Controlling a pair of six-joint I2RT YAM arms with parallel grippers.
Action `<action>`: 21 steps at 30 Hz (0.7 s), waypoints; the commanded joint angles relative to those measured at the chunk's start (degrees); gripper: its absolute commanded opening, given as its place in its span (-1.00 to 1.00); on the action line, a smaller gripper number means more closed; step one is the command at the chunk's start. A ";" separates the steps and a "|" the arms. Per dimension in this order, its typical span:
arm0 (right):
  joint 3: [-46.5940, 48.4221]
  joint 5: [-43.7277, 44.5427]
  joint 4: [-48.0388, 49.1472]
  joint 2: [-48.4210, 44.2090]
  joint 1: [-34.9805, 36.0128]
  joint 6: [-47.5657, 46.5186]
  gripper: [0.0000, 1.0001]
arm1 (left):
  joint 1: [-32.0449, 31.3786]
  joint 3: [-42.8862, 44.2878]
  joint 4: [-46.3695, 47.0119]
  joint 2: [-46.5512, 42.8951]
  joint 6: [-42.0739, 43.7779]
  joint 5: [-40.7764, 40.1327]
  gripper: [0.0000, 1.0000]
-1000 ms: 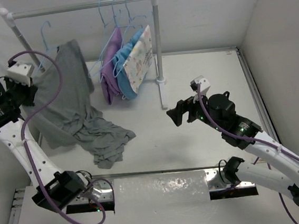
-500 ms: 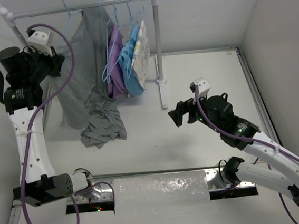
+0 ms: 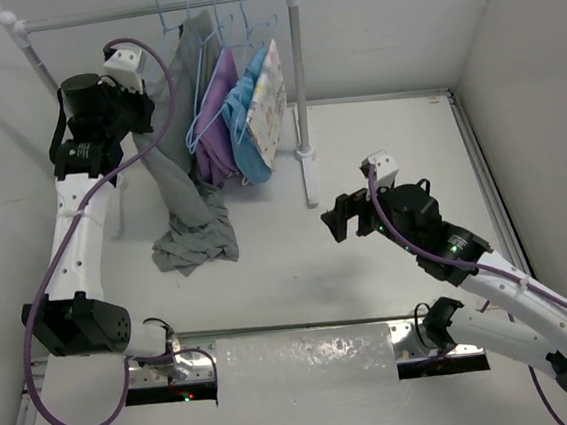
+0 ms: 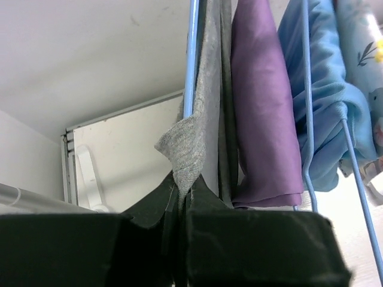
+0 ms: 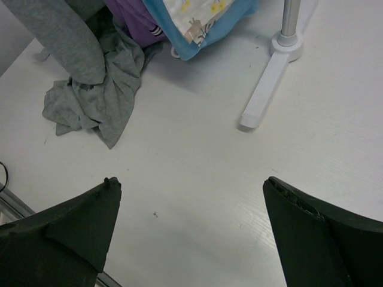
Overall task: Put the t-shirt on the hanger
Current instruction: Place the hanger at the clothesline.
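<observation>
Top view, upper left: the left gripper [image 3: 146, 113] is closed on a fold of the grey cotton t-shirt [image 3: 181, 132]. In the left wrist view its 2 black fingers [image 4: 203, 209] pinch the grey cloth at lower centre. The thin light-blue clothes hanger [image 4: 191, 60] runs straight up beside that fold, touching the fabric. Its hook reaches the white metal garment rail [image 3: 298, 70] at the top of the frame. The shirt's lower part lies heaped on the white table [image 3: 376, 133]. To the right hang 3 garments: purple [image 4: 263, 107], blue [image 4: 323, 119] and patterned white [image 3: 268, 103]. Centre right, the right gripper [image 5: 190, 182] hovers over bare table, jaws spread wide and holding nothing.
</observation>
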 commanded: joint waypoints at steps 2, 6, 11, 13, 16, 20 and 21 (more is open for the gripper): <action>-0.73 1.63 1.28 -1.13 -0.19 0.57 0.98 | -2.16 -3.12 7.38 -0.38 -0.64 -2.76 -1.00; -1.00 1.10 0.85 -0.87 -0.27 0.57 0.98 | -3.04 -7.16 6.68 -0.64 -0.55 -0.84 -1.00; -0.39 3.90 -2.49 2.38 -0.27 -0.22 0.98 | -3.04 -8.57 6.24 -2.92 -1.69 1.10 -0.56; -0.47 4.35 -2.84 3.61 -0.54 -0.40 0.98 | -3.04 -8.57 5.80 -4.23 -2.04 1.72 -0.35; -0.39 1.65 -3.28 6.33 -3.08 -0.83 0.98 | -3.04 -8.49 4.40 -6.86 -1.96 2.16 0.44; -1.78 -5.20 -3.46 10.82 -14.12 -1.45 0.98 | -3.04 -9.79 1.15 -13.09 -0.73 -1.42 1.00; -2.14 -5.40 -3.46 11.78 -15.73 -1.71 0.98 | -3.04 -10.33 0.88 -14.60 -0.29 -2.92 1.00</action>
